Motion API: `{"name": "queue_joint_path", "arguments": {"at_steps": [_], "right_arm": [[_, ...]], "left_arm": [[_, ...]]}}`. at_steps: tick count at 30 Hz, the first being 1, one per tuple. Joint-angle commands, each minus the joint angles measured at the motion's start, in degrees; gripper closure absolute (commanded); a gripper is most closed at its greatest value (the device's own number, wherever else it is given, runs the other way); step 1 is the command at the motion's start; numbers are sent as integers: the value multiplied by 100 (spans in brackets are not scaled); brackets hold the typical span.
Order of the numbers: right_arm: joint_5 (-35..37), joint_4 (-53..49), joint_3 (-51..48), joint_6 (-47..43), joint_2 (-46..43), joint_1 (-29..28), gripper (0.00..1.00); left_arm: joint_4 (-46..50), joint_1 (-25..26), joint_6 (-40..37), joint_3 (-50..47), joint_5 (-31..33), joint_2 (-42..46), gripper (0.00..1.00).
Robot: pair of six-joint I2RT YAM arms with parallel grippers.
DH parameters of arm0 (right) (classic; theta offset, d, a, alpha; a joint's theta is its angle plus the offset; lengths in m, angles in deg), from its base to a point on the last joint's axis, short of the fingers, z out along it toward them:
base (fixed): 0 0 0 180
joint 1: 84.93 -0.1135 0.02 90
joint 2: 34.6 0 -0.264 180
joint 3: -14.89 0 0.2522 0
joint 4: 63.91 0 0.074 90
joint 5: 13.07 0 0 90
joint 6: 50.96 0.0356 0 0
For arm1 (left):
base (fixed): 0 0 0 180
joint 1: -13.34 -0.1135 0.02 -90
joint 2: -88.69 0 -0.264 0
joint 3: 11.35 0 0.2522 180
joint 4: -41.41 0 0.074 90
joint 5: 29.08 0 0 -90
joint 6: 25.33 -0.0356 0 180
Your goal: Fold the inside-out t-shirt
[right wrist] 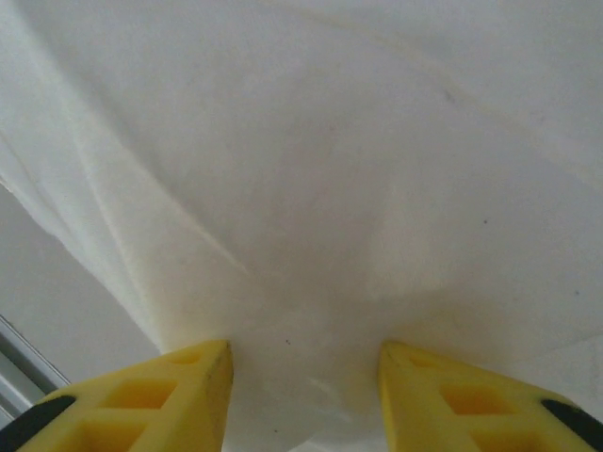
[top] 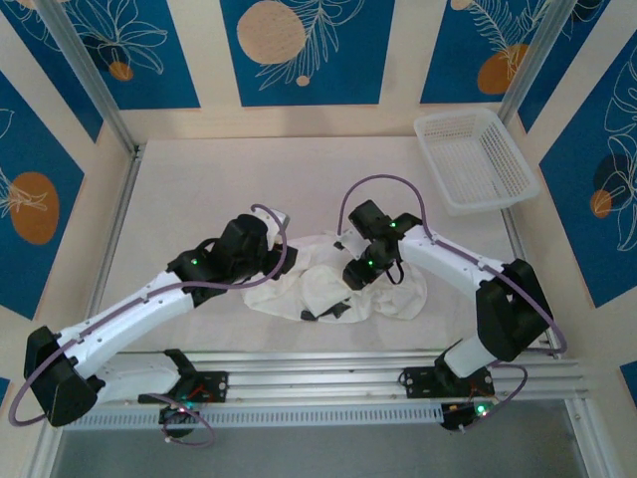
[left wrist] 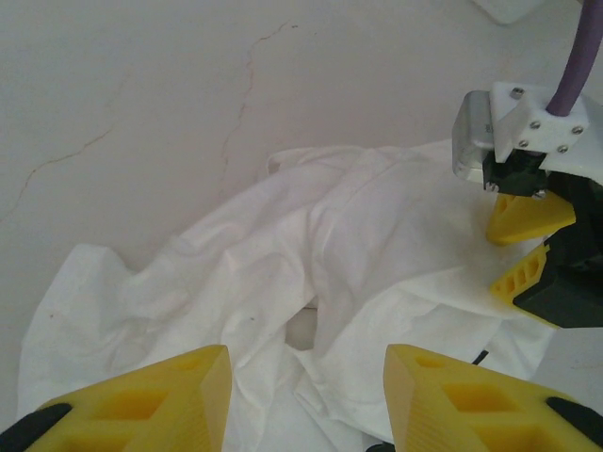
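The white inside-out t-shirt (top: pixel 333 287) lies crumpled in a heap at the middle of the table, between the two arms. My left gripper (top: pixel 273 237) hovers at the heap's left end. In the left wrist view it is open (left wrist: pixel 306 369), its yellow fingers (left wrist: pixel 160 395) wide apart above rumpled folds of the shirt (left wrist: pixel 283 254). My right gripper (top: pixel 356 273) is down on top of the heap. In the right wrist view it is open (right wrist: pixel 306 363), and the shirt's cloth (right wrist: pixel 320 188) bulges between the fingers. The right gripper (left wrist: pixel 528 252) also appears at the shirt's right edge in the left wrist view.
A rigid white mesh basket (top: pixel 476 159) stands at the back right corner of the table. Bare tabletop (top: pixel 199 189) lies behind and to the left of the shirt. A metal rail (top: pixel 328 373) runs along the near edge by the arm bases.
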Motion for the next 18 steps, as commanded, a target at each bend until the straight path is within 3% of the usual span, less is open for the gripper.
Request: {"name": "queue_joint_path", "arguments": {"at_steps": [1,5,8,11,18], "right_arm": [[189,-23,65,-32,31,-39,58],[285,2,25,-37,27,-78,59],[307,54,9,-42,61,-148,45],[342,55,46,-24,169,-204,44],[585,81,117,28,175,-268,73]], "left_arm": [[-92,-52,96,-36,29,28,54],[-118,-58,114,-54,16,20,54],[-143,-54,114,-48,-14,-8,54],[-140,-53,114,-45,-15,-11,54],[-128,-51,123,-62,-24,1,54]]}}
